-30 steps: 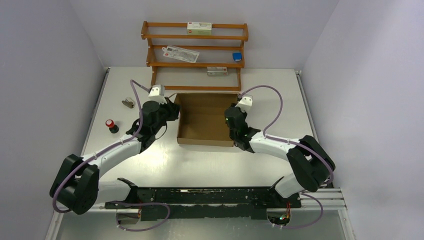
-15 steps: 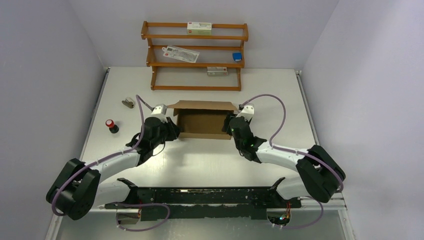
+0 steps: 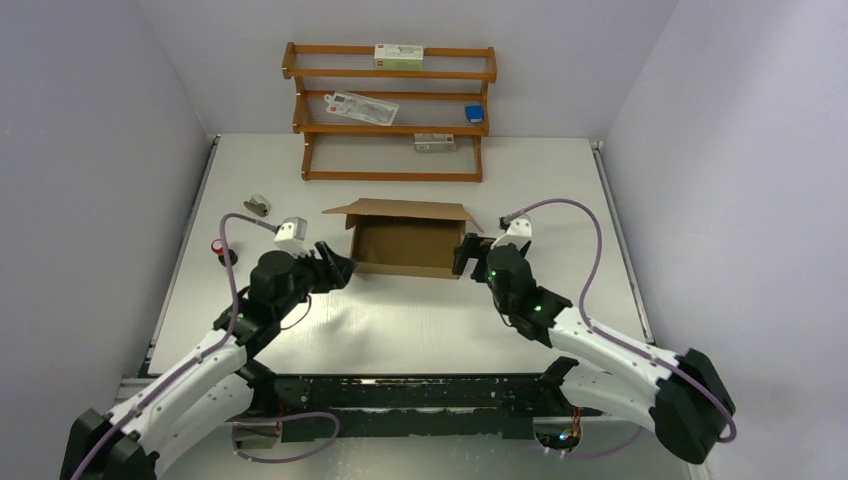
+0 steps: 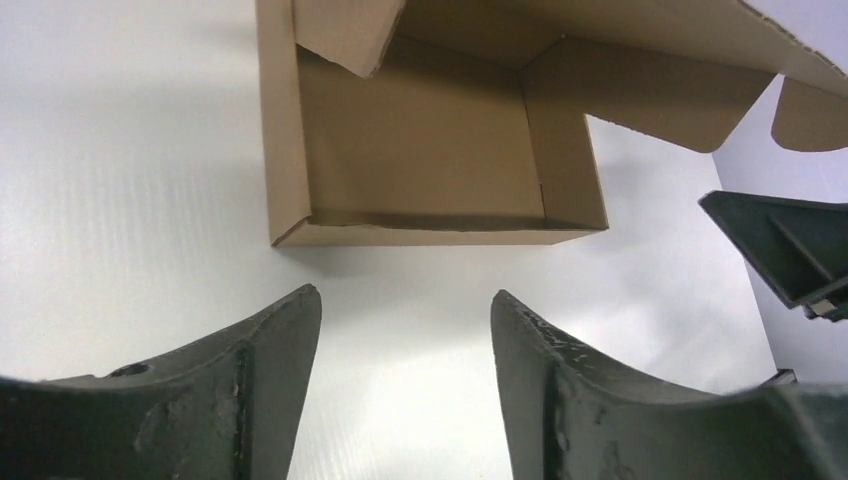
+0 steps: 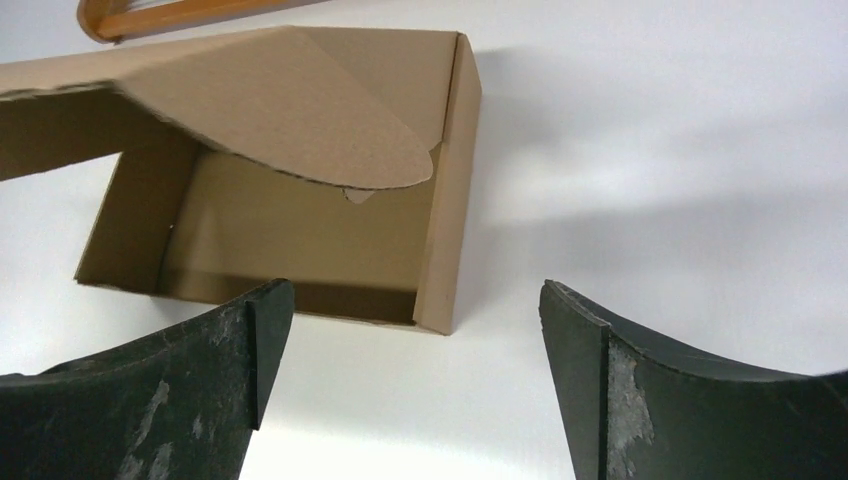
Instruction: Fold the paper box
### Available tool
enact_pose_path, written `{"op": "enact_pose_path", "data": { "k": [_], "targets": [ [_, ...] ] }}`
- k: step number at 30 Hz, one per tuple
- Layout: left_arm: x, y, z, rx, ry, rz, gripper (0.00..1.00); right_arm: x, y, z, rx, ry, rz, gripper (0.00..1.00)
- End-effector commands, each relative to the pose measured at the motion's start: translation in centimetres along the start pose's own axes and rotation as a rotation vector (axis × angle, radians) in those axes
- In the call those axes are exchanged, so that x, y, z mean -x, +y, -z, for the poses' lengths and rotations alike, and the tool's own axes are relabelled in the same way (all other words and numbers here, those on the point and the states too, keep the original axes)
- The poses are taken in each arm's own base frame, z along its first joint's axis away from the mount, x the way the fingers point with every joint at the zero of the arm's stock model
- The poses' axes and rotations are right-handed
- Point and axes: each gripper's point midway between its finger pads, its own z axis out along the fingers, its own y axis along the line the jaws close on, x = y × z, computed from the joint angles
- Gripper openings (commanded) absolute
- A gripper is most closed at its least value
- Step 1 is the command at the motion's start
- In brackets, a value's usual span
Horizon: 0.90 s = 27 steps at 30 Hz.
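**Resting on the worktop (image 3: 400, 330): paper box (image 3: 405, 245), lid open**

You had the box between your two arms, in front of the wooden rack (image 3: 395, 176). Its four walls stood upright. The lid panel rose tilted from the far wall, its side flaps spread. Your left fingers (image 4: 262, 372) were apart and empty, just off the near left corner. Your right fingers (image 5: 215, 370) were spread wide, also empty, near the near right corner. Neither pair touched the cardboard.

Left gripper (image 3: 339, 267) and right gripper (image 3: 467, 256) now off the paper box (image 3: 405, 246), jaws apart.
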Motion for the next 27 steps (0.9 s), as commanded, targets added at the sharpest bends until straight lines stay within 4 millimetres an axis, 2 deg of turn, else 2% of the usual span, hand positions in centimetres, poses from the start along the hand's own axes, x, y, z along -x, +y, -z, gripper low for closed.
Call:
{"op": "enact_pose_path", "data": {
  "k": [1,5,8,10,13,14,15,18,21,27],
  "targets": [
    [1.9,0.4,2.2,0.074,-0.025,-0.022,0.73,1.5,-0.3,2.4,0.012,0.034,0.07,1.0],
    [6.7,-1.1,3.9,0.125,-0.093,-0.091,0.9,5.4,-0.2,3.9,0.002,-0.016,0.105,1.0],
    [10.6,-1.8,4.4,0.182,-0.169,-0.137,0.9,8.2,0.3,4.1,-0.003,-0.045,0.128,1.0],
    [13.1,-2.7,4.4,0.192,-0.229,-0.157,0.89,9.8,0.7,3.6,-0.008,-0.035,0.148,1.0],
    [16.1,-4.1,3.4,0.201,-0.264,-0.188,0.88,12.0,1.2,2.0,-0.006,-0.012,0.164,1.0],
    [16.8,-4.2,3.0,0.218,-0.259,-0.201,0.88,12.3,1.4,1.1,0.001,0.009,0.165,1.0],
    [17.4,-4.3,2.3,0.234,-0.251,-0.213,0.87,13.4,1.8,0.6,0.019,0.01,0.154,1.0],
    [18.5,-4.4,0.3,0.246,-0.223,-0.233,0.86,14.7,1.6,-1.4,0.032,0.04,0.118,1.0],
    [18.8,-4.0,-2.1,0.205,-0.174,-0.208,0.85,14.8,1.9,-3.4,0.053,0.07,0.098,1.0],
    [16.7,-3.0,-6.3,0.139,-0.051,-0.196,0.81,12.4,1.3,-6.8,0.041,0.149,0.089,1.0]
  ]
}}
